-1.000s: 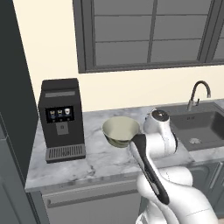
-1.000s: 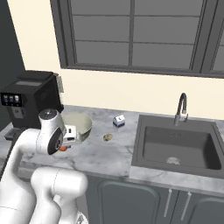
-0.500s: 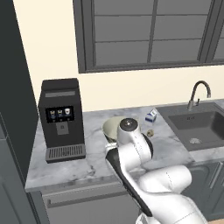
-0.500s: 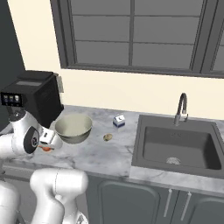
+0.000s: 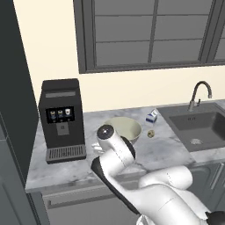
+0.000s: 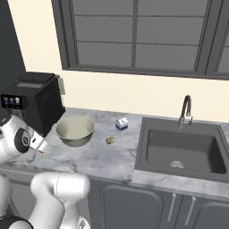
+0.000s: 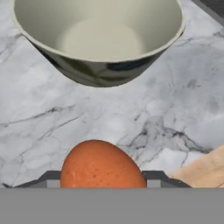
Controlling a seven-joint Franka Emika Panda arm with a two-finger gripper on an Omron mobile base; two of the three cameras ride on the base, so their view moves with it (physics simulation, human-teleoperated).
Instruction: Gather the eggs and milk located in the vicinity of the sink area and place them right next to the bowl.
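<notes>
While the white arm bends low over the marbled desk (image 6: 103, 156), its pincer (image 7: 103, 186) stays clamped on the orange-brown egg (image 7: 101, 167), held just above the stone a short way in front of the bowl (image 7: 98, 41). From the right base camera, the bowl (image 6: 75, 130) stands beside the black coffee machine (image 6: 35, 102), with the spotted egg (image 6: 110, 140) lying on the desk between bowl and sink (image 6: 181, 150). Just behind that egg, toward the wall, the milk (image 6: 121, 123) stands upright near the basin's left rim. At the hand camera's lower right corner, a pale wooden edge (image 7: 205, 171) juts in.
</notes>
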